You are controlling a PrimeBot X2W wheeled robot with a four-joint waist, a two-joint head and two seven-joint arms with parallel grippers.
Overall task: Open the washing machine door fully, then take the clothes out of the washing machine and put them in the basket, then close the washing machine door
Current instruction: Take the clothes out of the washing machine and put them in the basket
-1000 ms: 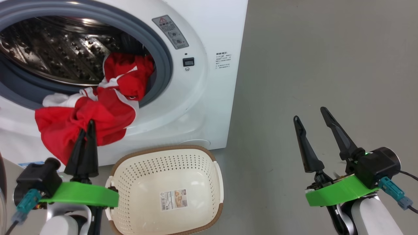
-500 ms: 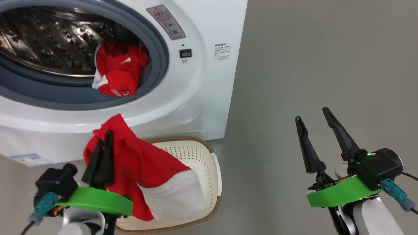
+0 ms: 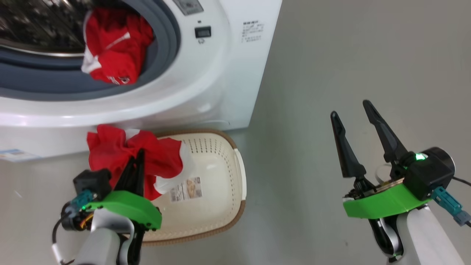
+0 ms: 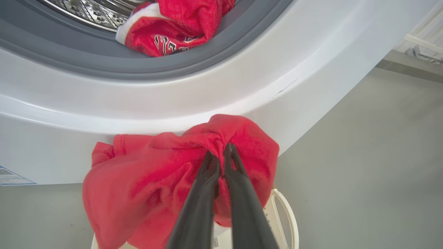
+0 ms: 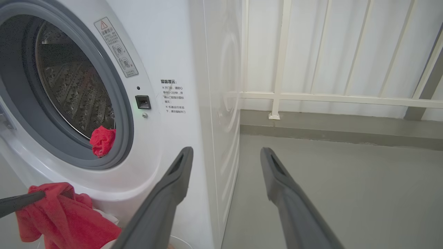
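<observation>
We are partway through unloading: our left gripper [image 3: 140, 152] is clamping its closed fingers on one red garment [image 3: 110, 147] over the basket's [image 3: 239, 173] left edge, by the corner nearest the washer [image 3: 228, 73], while a second garment [image 3: 110, 55] is lying at the lower right of the drum [image 4: 86, 10] mouth. We are judging that dropping this one, fetching the other and shutting the door are left. Our right gripper [image 3: 349, 109] is hovering empty, fingers spread wide, over the floor [image 3: 368, 55] right of the basket
</observation>
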